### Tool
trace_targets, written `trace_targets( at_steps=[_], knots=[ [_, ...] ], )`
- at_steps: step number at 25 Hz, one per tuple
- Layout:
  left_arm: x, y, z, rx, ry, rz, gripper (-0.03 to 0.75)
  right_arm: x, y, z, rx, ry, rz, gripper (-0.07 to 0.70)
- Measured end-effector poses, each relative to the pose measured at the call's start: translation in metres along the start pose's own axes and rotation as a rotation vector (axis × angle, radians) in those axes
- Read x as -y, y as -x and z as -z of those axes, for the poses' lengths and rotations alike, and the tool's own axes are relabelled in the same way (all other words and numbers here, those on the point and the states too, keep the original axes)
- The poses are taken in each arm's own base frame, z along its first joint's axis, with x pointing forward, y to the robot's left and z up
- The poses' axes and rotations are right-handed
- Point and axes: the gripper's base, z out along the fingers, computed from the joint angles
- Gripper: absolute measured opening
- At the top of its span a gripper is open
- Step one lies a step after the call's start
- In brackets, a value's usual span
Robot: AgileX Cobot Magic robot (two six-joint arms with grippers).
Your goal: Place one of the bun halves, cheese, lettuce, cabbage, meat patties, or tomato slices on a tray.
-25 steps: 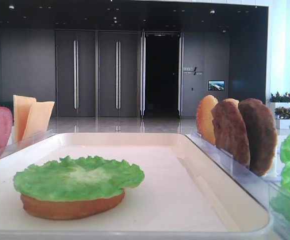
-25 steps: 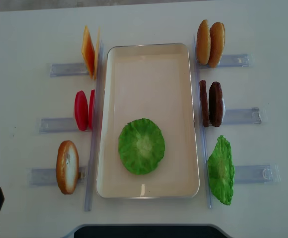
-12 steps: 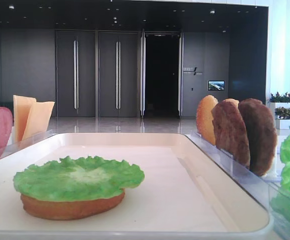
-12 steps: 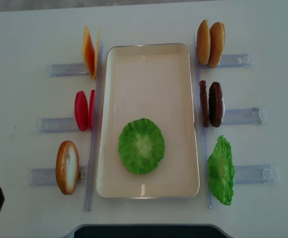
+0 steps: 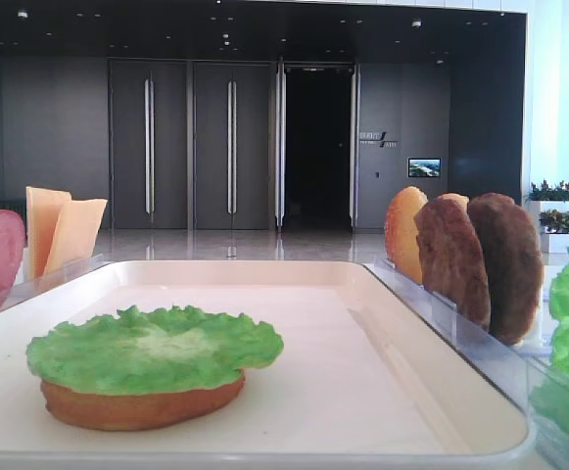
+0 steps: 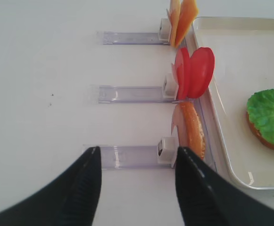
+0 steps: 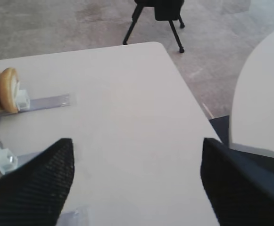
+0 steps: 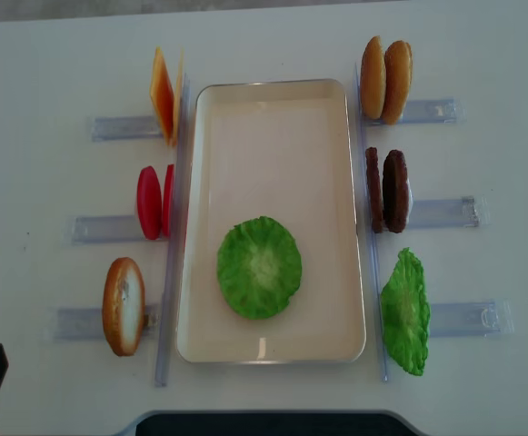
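On the white surface [image 8: 54, 73], near to far, clear racks [image 8: 91, 322] are flanking the tray [image 8: 273, 100]. Along the left edge a bun half [image 8: 123, 306], tomato slices [image 8: 150, 202] and cheese [image 8: 163, 94] are standing upright; along the right, spare lettuce [image 8: 404, 312], meat patties [image 8: 387, 190] and two buns [image 8: 385, 79]. Inside the tray's near end, lettuce [image 8: 259, 266] is lying on a bun [image 5: 142, 405]. Both the left end effector [image 6: 137, 188] and right end effector [image 7: 137, 181] are hovering spread apart, empty.

Dark hall with tall grey doors [image 5: 191, 145], glossy floor [image 5: 235, 245], potted plants [image 5: 550, 191] by bright right-hand window.
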Motion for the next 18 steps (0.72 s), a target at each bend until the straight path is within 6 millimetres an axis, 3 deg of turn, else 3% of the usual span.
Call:
trace_targets(
  at_steps=[6, 12, 18],
  knots=[
    [0.0, 0.0, 0.0, 0.0, 0.0, 0.004, 0.391, -0.006, -0.032, -0.001, 0.021, 0.066, 0.003, 0.554],
    [0.0, 0.0, 0.0, -0.001, 0.0, 0.004, 0.391, -0.006, -0.047, -0.015, -0.055, 0.065, 0.007, 0.535],
    [0.0, 0.0, 0.0, -0.001, 0.0, 0.004, 0.391, -0.006, -0.051, -0.018, -0.083, 0.065, 0.009, 0.518]
  ],
)
